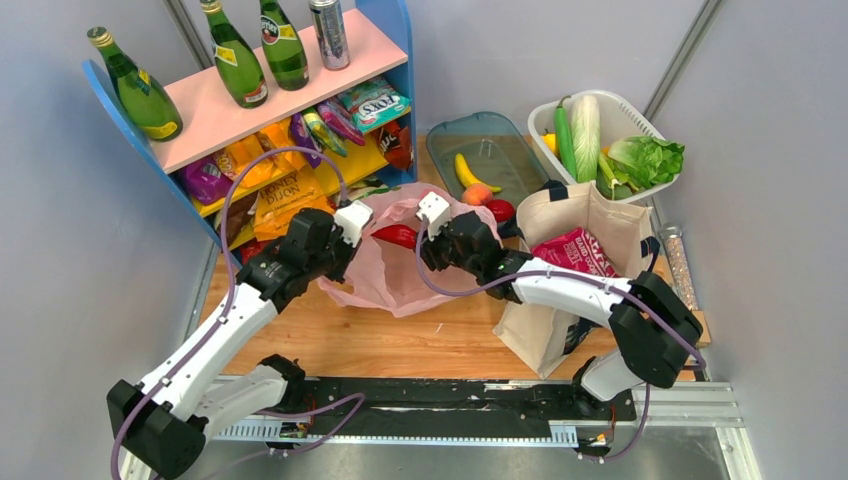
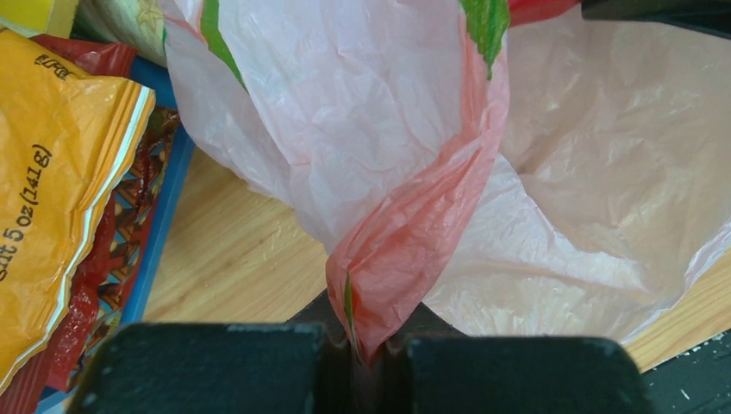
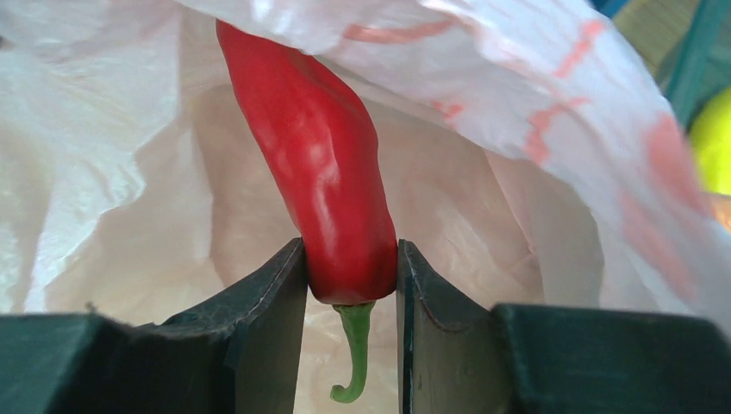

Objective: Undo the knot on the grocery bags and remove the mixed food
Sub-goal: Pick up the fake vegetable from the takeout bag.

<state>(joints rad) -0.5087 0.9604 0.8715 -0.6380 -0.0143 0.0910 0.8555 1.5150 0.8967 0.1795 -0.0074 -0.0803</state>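
The pink plastic bag (image 1: 400,275) lies open-mouthed on the wooden table between my grippers. My left gripper (image 1: 350,250) (image 2: 366,345) is shut on a twisted strip of the bag's edge (image 2: 405,250), at the bag's left side. My right gripper (image 1: 423,248) (image 3: 352,276) reaches into the bag's mouth from the right. It is shut on the stem end of a long red pepper (image 3: 319,147) (image 1: 397,236). No knot shows in any view. The cream canvas tote (image 1: 540,330) stands to the right with a magenta packet (image 1: 575,250) in it.
A banana (image 1: 470,172), a peach (image 1: 477,193) and a red fruit (image 1: 500,209) lie in a teal tray (image 1: 500,140). A white basket (image 1: 640,125) holds greens at the back right. A blue-and-pink shelf (image 1: 300,85) with bottles and crisp packets stands close at the left.
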